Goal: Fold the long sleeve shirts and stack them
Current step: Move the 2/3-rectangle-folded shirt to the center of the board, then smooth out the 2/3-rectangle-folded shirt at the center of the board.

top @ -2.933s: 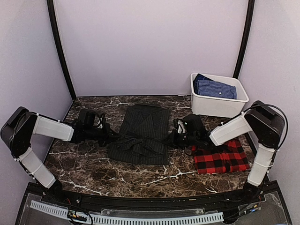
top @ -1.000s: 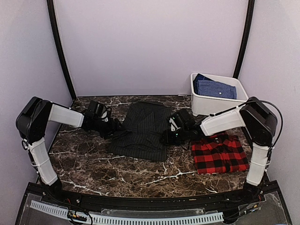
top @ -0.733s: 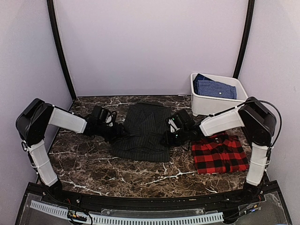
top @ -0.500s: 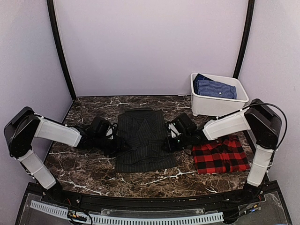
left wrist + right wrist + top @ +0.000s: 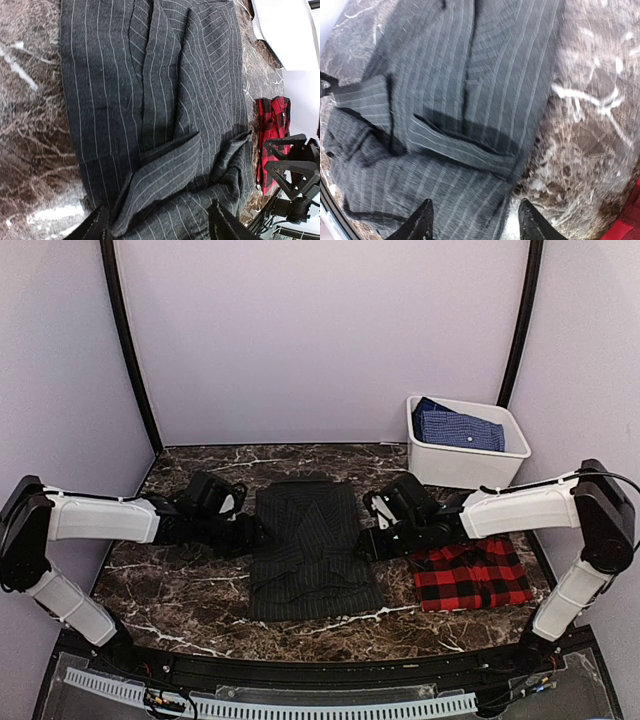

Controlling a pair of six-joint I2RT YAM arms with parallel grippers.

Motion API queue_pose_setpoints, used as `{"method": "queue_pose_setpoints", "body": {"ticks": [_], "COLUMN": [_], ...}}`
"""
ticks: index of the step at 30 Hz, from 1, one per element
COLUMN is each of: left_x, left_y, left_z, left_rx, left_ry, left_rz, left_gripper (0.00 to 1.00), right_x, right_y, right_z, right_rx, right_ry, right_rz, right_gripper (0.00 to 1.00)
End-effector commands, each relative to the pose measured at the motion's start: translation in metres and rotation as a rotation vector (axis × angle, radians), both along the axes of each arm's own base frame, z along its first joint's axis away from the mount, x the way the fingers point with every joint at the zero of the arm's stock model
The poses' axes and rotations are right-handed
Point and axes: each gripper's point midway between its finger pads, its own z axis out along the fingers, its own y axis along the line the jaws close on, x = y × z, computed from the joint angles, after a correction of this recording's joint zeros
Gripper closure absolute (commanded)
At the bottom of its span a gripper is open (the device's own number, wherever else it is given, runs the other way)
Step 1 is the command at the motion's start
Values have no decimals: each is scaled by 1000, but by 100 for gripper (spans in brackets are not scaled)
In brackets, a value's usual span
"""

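The charcoal pinstriped long sleeve shirt [image 5: 312, 548] lies flat at the table's middle as a narrow rectangle, collar at the far end. My left gripper [image 5: 247, 535] sits low at its left edge and my right gripper [image 5: 374, 540] at its right edge. In the left wrist view the pinstriped shirt [image 5: 150, 90] fills the frame, and the left gripper [image 5: 160, 231] has its jaws wide apart over a bunched sleeve fold. The right gripper [image 5: 477, 222] is open over the pinstriped shirt's right edge. The red-and-black plaid shirt [image 5: 470, 575] lies folded at the right.
A white bin [image 5: 440, 472] holding a folded blue shirt [image 5: 458, 426] stands at the back right corner. The plaid shirt [image 5: 270, 131] lies on the near side of the right arm. Dark marble table [image 5: 170, 590] shows on both sides of the pinstriped shirt, with purple walls behind.
Both grippers drew back toward the near edge, pulling the pinstriped shirt nearer and longer, its bunched lower part now spread flat. The right jaws have widened and so have the left.
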Motion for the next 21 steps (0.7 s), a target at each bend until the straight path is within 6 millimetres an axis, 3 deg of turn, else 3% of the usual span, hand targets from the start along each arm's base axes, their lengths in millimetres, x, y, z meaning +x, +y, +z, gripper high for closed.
{"method": "queue_pose_setpoints", "body": {"ticks": [1,6,21], "left_x": [7,16,33], "left_y": [3,-5,-40], "left_z": [-12,-19,-25], "left_rx": [50,48,-28], "left_ry": [23,41,45], "left_rz": [-28,-69,-206], "left_gripper": [43,62,73], "right_x": [15,21,29], "right_y": [8,9,20], "right_z": [15,8,-8], "right_rx": [-6,-31,-24], "right_ry": [-42,-37,9], "right_rz": [11,17,58], "right_gripper": [47,51,51]}}
